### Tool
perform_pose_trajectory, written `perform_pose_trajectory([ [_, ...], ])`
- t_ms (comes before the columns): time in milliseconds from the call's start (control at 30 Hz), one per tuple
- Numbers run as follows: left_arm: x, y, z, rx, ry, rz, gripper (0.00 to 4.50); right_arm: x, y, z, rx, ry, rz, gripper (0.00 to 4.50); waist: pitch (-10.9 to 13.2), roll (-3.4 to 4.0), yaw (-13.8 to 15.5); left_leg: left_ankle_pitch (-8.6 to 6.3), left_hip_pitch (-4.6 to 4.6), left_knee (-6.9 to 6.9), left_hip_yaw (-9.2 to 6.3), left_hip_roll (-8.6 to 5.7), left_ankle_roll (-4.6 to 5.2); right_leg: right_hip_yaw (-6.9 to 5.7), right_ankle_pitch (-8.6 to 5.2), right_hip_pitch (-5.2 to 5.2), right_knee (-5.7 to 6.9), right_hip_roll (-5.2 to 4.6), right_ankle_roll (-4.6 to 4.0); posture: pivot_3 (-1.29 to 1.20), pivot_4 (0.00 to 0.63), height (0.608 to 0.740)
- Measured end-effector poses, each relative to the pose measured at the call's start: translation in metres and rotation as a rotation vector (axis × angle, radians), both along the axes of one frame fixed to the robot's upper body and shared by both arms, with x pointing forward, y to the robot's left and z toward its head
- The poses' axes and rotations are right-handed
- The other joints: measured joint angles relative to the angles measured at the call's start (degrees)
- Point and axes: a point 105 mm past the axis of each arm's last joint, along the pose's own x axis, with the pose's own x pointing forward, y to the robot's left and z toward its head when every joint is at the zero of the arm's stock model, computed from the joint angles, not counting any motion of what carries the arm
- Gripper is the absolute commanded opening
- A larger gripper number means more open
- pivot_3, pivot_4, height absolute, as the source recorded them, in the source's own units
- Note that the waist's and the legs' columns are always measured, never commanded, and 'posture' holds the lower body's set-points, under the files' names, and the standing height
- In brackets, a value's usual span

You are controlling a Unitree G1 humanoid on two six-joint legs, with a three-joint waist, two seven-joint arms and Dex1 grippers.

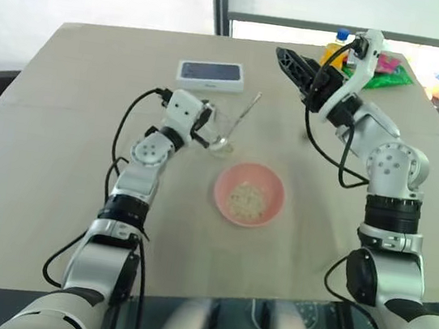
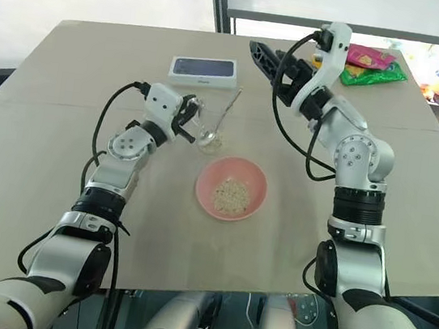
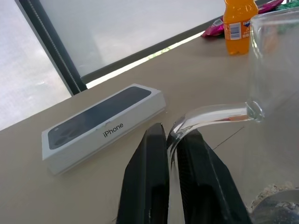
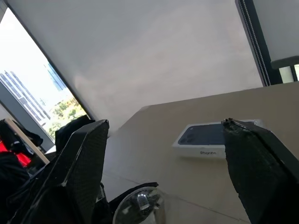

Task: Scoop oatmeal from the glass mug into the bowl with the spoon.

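Oatmeal point(image 1: 246, 200): pale flakes heaped in the pink bowl point(image 1: 275, 187), near the front middle of the surface point(image 1: 58, 150); a few flakes show at the bottom of the glass mug point(image 1: 222, 136) in the left wrist view.

Glass mug: upright just behind and left of the bowl, apart from it. Your left gripper point(image 3: 171, 154) has its two black fingers closed on the clear handle.

Spoon point(image 1: 238, 120): bowl end down inside the mug, thin handle leaning up, back and to the right, toward your right arm.

Right gripper point(image 1: 292, 67): raised above the surface, behind and right of the mug, jaws spread wide and holding nothing. The spoon handle lies ahead of it, down and to the left, tip well apart from the fingers. Your right arm is the free one to take it.

Other items: phone box point(image 1: 210, 74) behind the mug; orange drink bottle point(image 3: 239, 24) and snack packets at the far right.
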Motion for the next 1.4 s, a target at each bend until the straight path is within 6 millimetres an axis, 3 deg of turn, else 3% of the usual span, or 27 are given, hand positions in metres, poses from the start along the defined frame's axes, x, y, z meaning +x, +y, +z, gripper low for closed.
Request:
perform_pose_trajectory([
  [400,-0.001,0.007,0.0,-0.01,0.009,-0.002,2.05,0.001,-0.003,-0.007,-0.008,0.011,-0.009,3.87,0.0,0.0,0.07,0.0,-0.01,0.0,0.0,0.0,0.0,0.0,0.0,-0.01,-0.01,0.0,0.0,0.0,0.15,0.74],
  [633,-0.015,0.01,-0.011,-0.01,0.049,-0.044,2.05,0.001,-0.007,-0.013,-0.011,0.023,-0.02,3.87,0.0,0.01,0.09,0.0,-0.01,-0.01,0.0,0.0,0.0,0.01,0.0,-0.01,-0.01,-0.01,0.0,0.0,0.15,0.74],
  [767,-0.025,0.011,-0.009,-0.004,0.053,-0.067,2.05,-0.002,-0.018,-0.018,-0.014,0.03,-0.036,3.87,0.0,0.01,0.14,0.0,-0.01,-0.01,0.0,0.01,0.0,0.01,0.0,-0.01,-0.01,-0.01,0.0,0.0,0.15,0.74],
  [867,-0.033,0.015,-0.008,0.016,0.056,-0.072,2.05,-0.004,-0.039,-0.026,-0.032,0.034,-0.065,3.87,0.0,0.01,0.25,0.0,0.0,-0.01,0.0,0.01,0.0,0.0,0.0,0.01,-0.04,0.0,0.0,0.0,0.15,0.74],
  [1000,-0.047,0.027,-0.004,-0.012,0.065,-0.06,2.05,-0.011,-0.067,-0.051,-0.101,0.059,-0.115,3.87,0.01,0.01,0.25,-0.01,-0.01,-0.04,0.01,0.01,0.01,0.03,0.0,0.01,-0.07,-0.06,0.0,0.0,0.15,0.74],
  [1133,-0.071,0.026,0.0,-0.066,0.055,-0.11,2.05,-0.024,-0.09,-0.076,-0.222,0.056,-0.165,3.87,0.01,0.01,0.27,-0.01,0.01,-0.07,0.04,0.04,0.01,0.05,0.0,0.01,-0.1,-0.12,0.0,0.0,0.15,0.74],
  [1200,-0.09,0.032,-0.012,-0.117,0.106,-0.112,2.05,-0.037,-0.109,-0.101,-0.307,0.06,-0.184,3.87,0.01,0.01,0.32,-0.02,0.03,-0.09,0.07,0.04,0.01,0.07,-0.01,0.04,-0.13,-0.12,0.0,0.0,0.15,0.74],
  [1300,-0.117,0.042,-0.035,-0.147,0.201,-0.103,2.1,-0.058,-0.122,-0.134,-0.41,0.074,-0.145,4.47,0.02,0.03,0.32,-0.06,0.08,-0.09,0.14,0.09,0.08,0.13,-0.01,0.05,-0.1,-0.09,0.0,0.0,0.15,0.74],
  [1400,-0.147,0.049,-0.059,-0.146,0.296,-0.094,2.75,-0.078,-0.129,-0.158,-0.473,0.067,-0.135,4.5,0.02,0.07,0.43,-0.16,0.16,-0.1,0.2,0.15,0.24,0.19,-0.01,0.08,-0.07,-0.05,-0.01,0.0,0.15,0.74],
])
